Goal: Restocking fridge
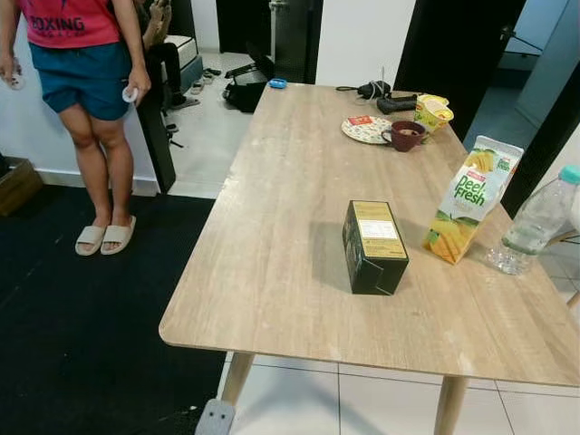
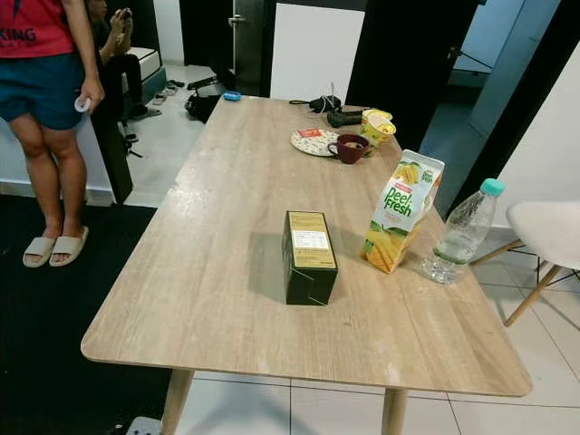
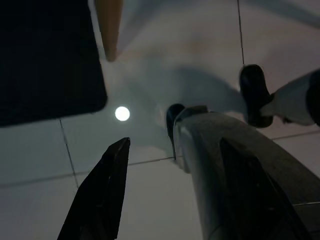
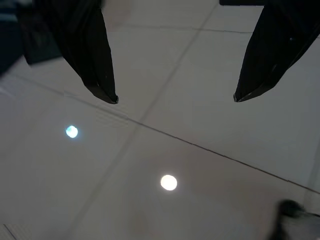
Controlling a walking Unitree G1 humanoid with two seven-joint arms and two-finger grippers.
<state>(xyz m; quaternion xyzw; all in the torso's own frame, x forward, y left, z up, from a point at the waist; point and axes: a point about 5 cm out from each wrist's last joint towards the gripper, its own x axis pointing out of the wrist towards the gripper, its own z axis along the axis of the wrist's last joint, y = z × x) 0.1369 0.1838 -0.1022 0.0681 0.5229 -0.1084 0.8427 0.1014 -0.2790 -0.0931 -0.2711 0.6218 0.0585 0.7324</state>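
Left eye view: Peel Fresh juice carton (image 1: 473,198) stands between dark box (image 1: 374,246) and water bottle (image 1: 538,221) on the table (image 1: 281,227); both jaws hang wide over floor tiles (image 4: 200,170).

Readable text: juice carton (image 2: 402,210) on the table (image 2: 227,227) says "peel fresh" in green letters on its white front, with a small red brand badge above it, too small to read. Person's red shirt (image 1: 71,20) shows "BOXING" in dark letters; right eye view catches just the "KING" end of it. Dark box (image 1: 374,245) lying flat on the table has a pale label on top with print, illegible. Small red patch on the plate (image 1: 366,130) looks printed, can't read it. Bottle (image 2: 464,232) label unreadable.
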